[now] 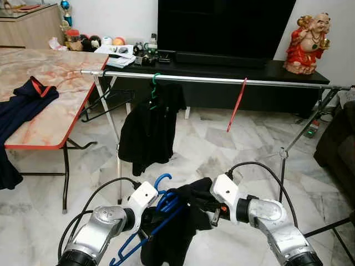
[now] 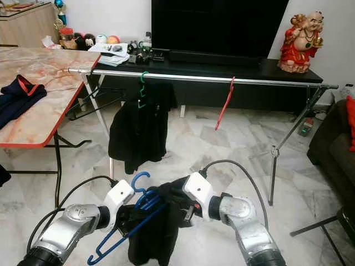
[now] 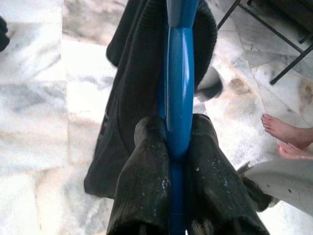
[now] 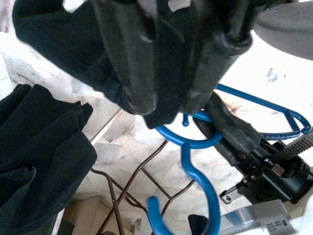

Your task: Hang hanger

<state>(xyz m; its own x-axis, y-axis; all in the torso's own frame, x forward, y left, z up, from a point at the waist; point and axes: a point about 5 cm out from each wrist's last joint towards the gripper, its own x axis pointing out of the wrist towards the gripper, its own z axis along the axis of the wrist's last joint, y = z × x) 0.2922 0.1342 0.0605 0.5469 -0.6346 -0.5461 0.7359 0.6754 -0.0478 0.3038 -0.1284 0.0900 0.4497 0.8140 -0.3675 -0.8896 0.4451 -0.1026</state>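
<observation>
Left eye view gives me the clothes rail (image 1: pixel 222 81) across the room, a black garment (image 1: pixel 147 133) on a green hanger (image 1: pixel 155 84) hanging from it. Below, my left gripper (image 3: pixel 177 147) clamps the blue hanger (image 1: pixel 161 208), and my right gripper (image 4: pixel 164 100) pinches its black cloth (image 1: pixel 186 221).

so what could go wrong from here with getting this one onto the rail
The black garment is only half on the blue hanger; the right gripper pinches just its edge, so it may slide off when lifted. The left gripper clamps the hanger frame near the hook, but the hook could still swing and miss the rail.
</observation>
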